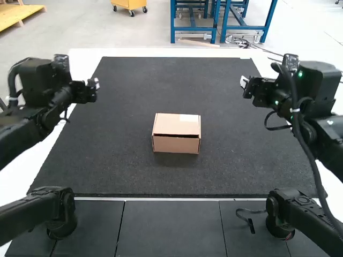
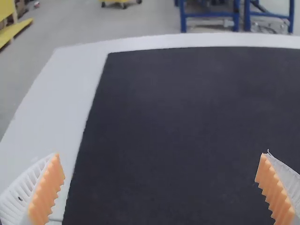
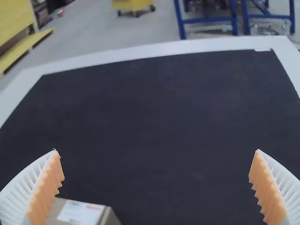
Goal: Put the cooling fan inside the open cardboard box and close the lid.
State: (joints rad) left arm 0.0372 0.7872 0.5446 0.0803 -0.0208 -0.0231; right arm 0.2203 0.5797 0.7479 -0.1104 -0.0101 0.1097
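Observation:
A small brown cardboard box (image 1: pixel 176 133) stands in the middle of the black mat (image 1: pixel 134 96), its top flaps lying flat and shut, a white label on the lid. A corner of that box (image 3: pixel 82 213) with the label sits by one orange pad in the right wrist view. My left gripper (image 1: pixel 92 85) hangs above the mat's left edge, well away from the box. In its own view the left gripper (image 2: pixel 159 192) is open, with bare mat between the pads. My right gripper (image 1: pixel 245 84) hovers over the mat's right side. The right gripper (image 3: pixel 156 187) is open and holds nothing.
White tabletop (image 1: pixel 83 56) borders the mat at the left and back. The two arm bases (image 1: pixel 56 211) (image 1: pixel 286 214) stand at the front corners, with a loose cable (image 1: pixel 247 217) near the right one. Open mat surrounds the box on every side.

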